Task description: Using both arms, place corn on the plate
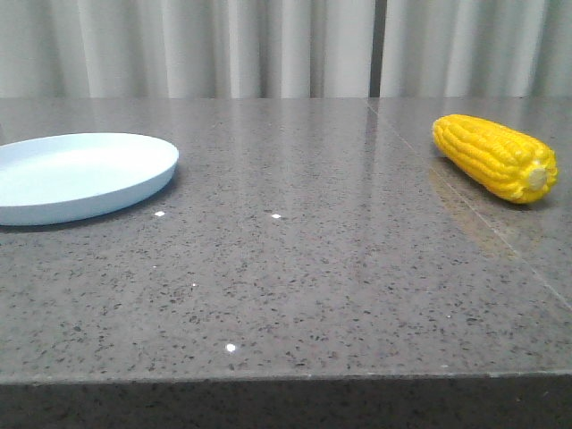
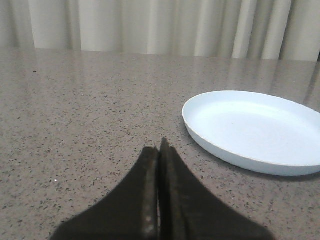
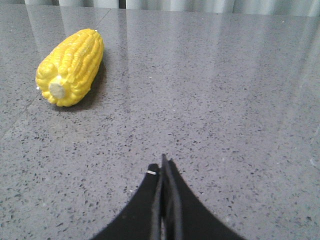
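Item one, the corn: a yellow cob lying on its side on the grey speckled table, at about two o'clock in the front view, pale stub end turned toward the camera and outward, untouched by either arm. Item two, the plate: shallow, pale blue-white, empty, at about nine o'clock in the front view, well apart from the cob with bare stone between them. Item three, the left gripper: fingers pressed together with no gap showing, nothing held, well above the table with the plate ahead and to the right in its wrist view. Item four, the right gripper: likewise closed to a point and empty, the cob lying off at about eleven o'clock from its tips in its own wrist view. Judged risks: the cob is round and tapered, so a nudge from a closed or half-opened finger would likely roll it, possibly toward the table's right side, which appears near. A grasp taken across the narrowing end could squeeze it out of the jaws; the thicker middle looks safer. The carry spans the table, so a handover between arms seems needed, and a release before the second arm has firm hold would drop the cob. The plate is light-looking with a low rim; a descent that catches its edge could push it or tip it.
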{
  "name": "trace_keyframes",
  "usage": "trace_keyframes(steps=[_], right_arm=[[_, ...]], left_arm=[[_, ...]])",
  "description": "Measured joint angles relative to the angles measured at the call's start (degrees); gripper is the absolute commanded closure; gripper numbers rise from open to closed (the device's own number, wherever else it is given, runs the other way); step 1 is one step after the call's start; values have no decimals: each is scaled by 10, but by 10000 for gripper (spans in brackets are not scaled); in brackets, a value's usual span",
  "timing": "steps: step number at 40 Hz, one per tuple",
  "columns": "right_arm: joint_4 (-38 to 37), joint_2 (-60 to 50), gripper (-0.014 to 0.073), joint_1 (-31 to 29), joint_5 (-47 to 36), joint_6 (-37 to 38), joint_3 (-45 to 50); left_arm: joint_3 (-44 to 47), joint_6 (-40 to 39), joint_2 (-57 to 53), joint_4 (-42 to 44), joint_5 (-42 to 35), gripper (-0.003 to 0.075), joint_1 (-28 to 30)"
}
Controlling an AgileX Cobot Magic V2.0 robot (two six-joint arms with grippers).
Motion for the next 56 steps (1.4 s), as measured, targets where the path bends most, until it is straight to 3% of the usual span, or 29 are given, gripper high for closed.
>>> trace_keyframes(steps=[43,56], right_arm=[[0,0,661,0,0,0,0],[2,0,661,0,-18,0,0]], left_arm=[[0,0,0,0,0,741,0],[0,0,0,0,-55,741,0]])
